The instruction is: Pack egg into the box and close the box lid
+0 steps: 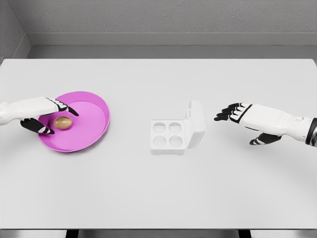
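The left hand (pixel 42 116), white with black fingertips, reaches over the round pink plastic plate (pixel 94 124), fingers spread wide around the small brown egg (pixel 63 122) lying in the plate, not gripping it. The white four-cup egg box (pixel 168 135) sits mid-table, lid raised. The right hand (pixel 240 115) hovers open beside it, holding nothing.

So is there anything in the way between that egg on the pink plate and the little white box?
Nothing visible. The egg lies on the pink plate, with the left hand around it. Between the plate and the open egg box there is only bare table. The box's four cups are empty and its lid stands up on the far right side.
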